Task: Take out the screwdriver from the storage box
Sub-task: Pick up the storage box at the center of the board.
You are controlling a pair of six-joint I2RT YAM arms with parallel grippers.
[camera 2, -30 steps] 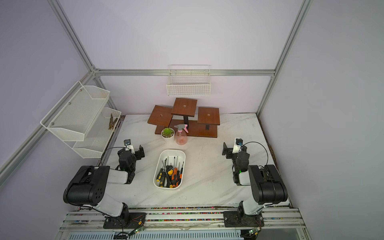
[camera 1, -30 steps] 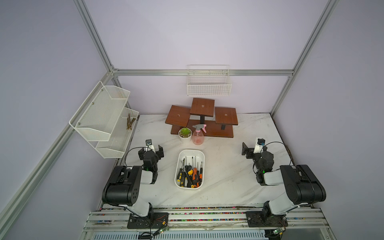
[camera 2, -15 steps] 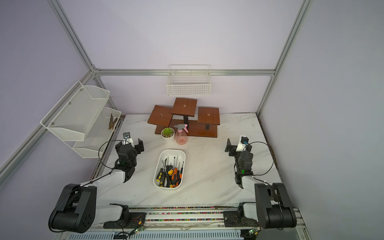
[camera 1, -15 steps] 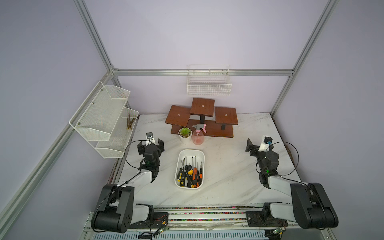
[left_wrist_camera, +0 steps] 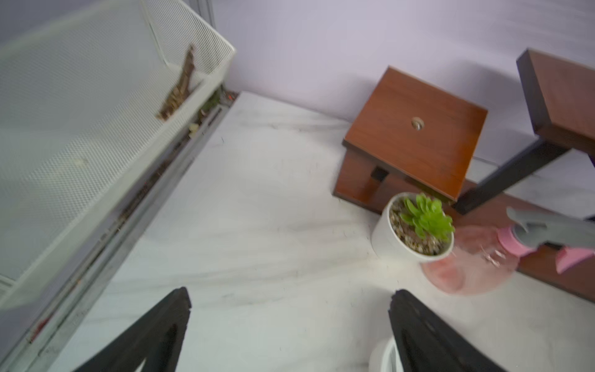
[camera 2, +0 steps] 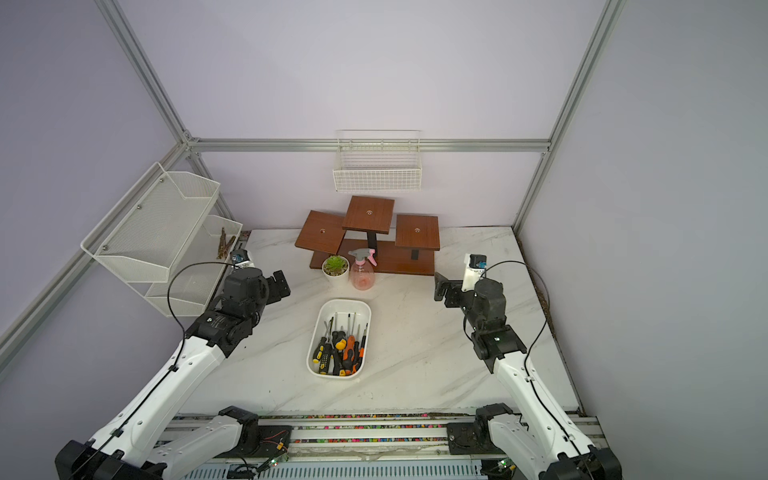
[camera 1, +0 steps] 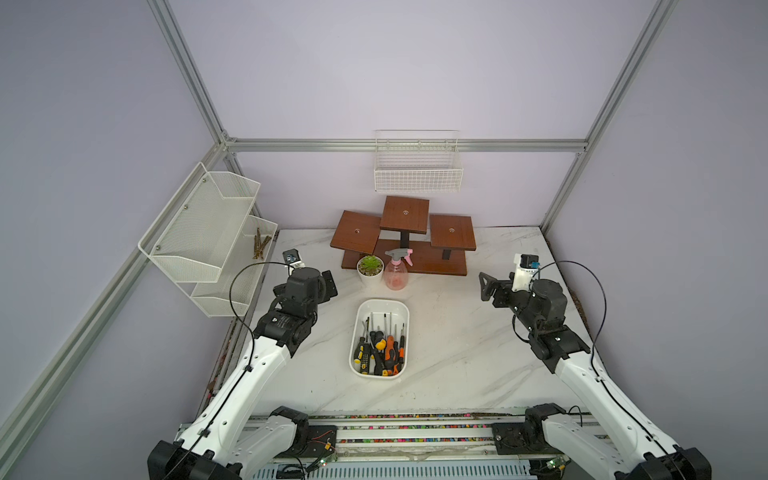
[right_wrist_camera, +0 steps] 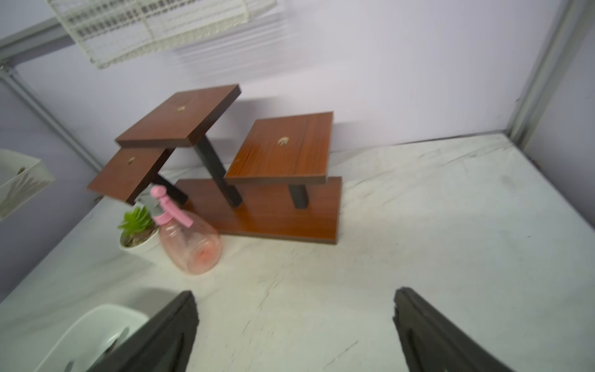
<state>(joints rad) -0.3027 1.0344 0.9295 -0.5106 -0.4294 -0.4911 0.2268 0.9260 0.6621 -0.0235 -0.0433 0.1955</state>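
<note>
**Both grippers wide and empty, screwdrivers in the box**

I take the back wall as 12 and my arm bases as 6. The storage box sits on the marble tabletop near centre, with its long side running 12 to 6. It shows in both top views, also at. The screwdrivers lie heaped in its 6 o'clock half, with black, yellow and orange handles and shafts pointing toward 12. They overlap, so I can't count them.

The left gripper hangs at about 10 o'clock from the box, clear of it. Its jaws are spread wide with nothing between them. The left wrist view shows only bare marble in the gap.

The right gripper is at about 2 o'clock from the box, well apart from it. Its jaws are just as wide and hold nothing. The right wrist view shows the same, with a corner of the box beside one finger.

At 12 o'clock from the box, the potted succulent and pink spray bottle stand just beside each other. They are in front of the wooden tiered stand. The wire basket hangs on the back wall at 12. The mesh shelf is on the side wall around 9 to 10. Some brown bits sit in its lower tier, too small to identify.

Both wrist views are blurred.
</note>
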